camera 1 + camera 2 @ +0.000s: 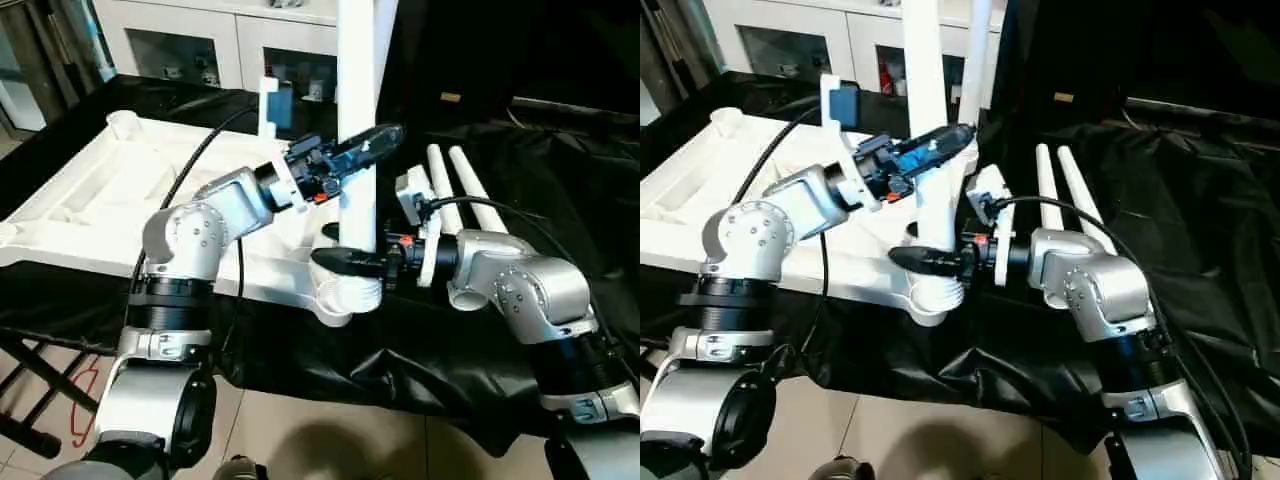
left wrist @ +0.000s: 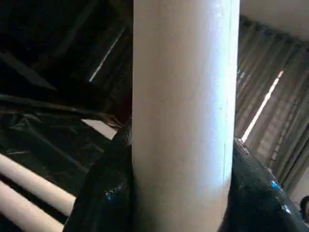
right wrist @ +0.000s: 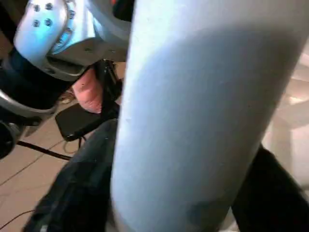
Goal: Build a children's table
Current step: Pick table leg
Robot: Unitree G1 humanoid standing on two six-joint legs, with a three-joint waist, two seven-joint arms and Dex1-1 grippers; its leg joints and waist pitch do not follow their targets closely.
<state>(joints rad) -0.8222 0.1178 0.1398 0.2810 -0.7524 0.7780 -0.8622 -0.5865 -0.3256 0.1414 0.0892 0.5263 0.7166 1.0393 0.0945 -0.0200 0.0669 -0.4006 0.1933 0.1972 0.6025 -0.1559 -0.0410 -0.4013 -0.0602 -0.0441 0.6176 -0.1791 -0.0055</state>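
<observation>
tabletop: the children's table top [image 1: 95, 195] lies upside down on the black-covered desk [image 1: 560, 180], ribbed underside up, taking the desk's left half. You get open corner sockets that way, so legs drop in from above.
left gripper: left gripper [image 1: 365, 145] comes in from the left, high on the upright leg [image 1: 357, 120]. In the left wrist view its fingers [image 2: 104, 193] sit on both sides of the tube, closed around it. Judgement: you're using it to keep the leg plumb.
upright leg: stands vertical at the tabletop's near right corner, foot just above the corner socket [image 1: 350, 290], just inside the desk's front edge. It isn't seated yet.
right gripper: right gripper [image 1: 345, 262] reaches in from the right, low on the same leg, just above the socket. One black finger shows crossing in front of the tube; the right wrist view has dark fingers [image 3: 72, 193] on both sides. Whether it clamps or only brackets the tube, I can't tell.
why two grips: high plus low hold likely stops the tube tilting while you press or twist it home.
spare legs: two more legs [image 1: 465, 195] lie side by side on the cloth, right of the tabletop, behind the right forearm, well clear of the socket.
far corner: another white leg [image 1: 272, 105] stands upright at the tabletop's back edge, behind the left gripper.
background: white cabinet with glass doors [image 1: 220, 45] behind the desk, not part of the job.
obstructions: both wrists crowd the one corner; your left arm's cable [image 1: 195, 160] trails over the tabletop.
</observation>
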